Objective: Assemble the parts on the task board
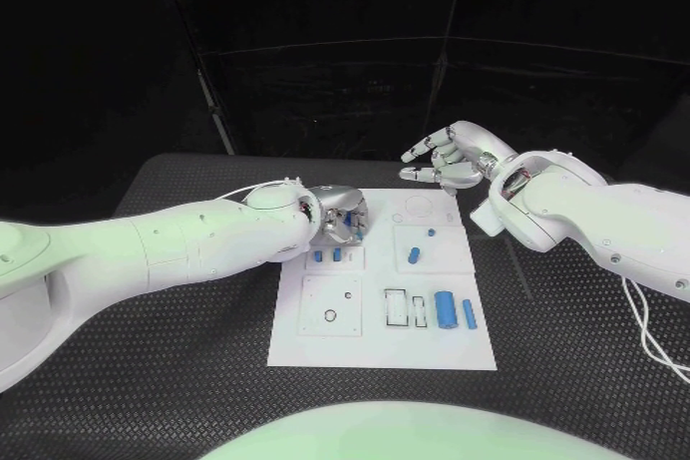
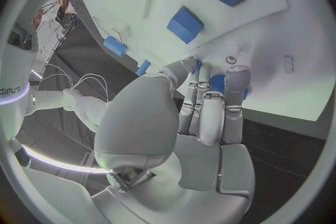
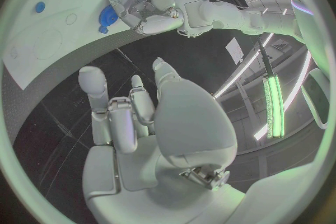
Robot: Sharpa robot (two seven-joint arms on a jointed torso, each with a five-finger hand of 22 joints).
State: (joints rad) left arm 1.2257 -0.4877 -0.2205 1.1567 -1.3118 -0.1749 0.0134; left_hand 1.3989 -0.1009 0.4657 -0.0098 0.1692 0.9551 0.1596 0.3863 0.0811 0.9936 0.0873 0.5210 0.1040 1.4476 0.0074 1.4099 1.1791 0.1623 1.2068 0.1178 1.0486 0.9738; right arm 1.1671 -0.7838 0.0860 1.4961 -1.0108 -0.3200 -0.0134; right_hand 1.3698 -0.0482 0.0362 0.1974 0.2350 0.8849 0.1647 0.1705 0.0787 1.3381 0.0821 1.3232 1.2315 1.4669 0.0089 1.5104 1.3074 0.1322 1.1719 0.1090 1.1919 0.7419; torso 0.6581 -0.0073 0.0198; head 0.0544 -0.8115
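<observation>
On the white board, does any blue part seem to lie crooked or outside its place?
Nothing looks spilled or damaged. One small blue part lies tilted on the task board, askew to its edges, while the two long blue parts lie straight. The left hand has its fingers on more blue parts; the right hand is off the board.

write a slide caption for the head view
Left robot hand reaches onto the white task board among blue parts; right robot hand hovers open beyond it.

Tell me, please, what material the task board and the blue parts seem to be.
Task board: probably rigid plastic or coated sheet, matte white, flat with thin outlines. Blue parts: likely moulded plastic, smooth, evenly coloured, slightly glossy. Neither material is certain from the look alone.
</observation>
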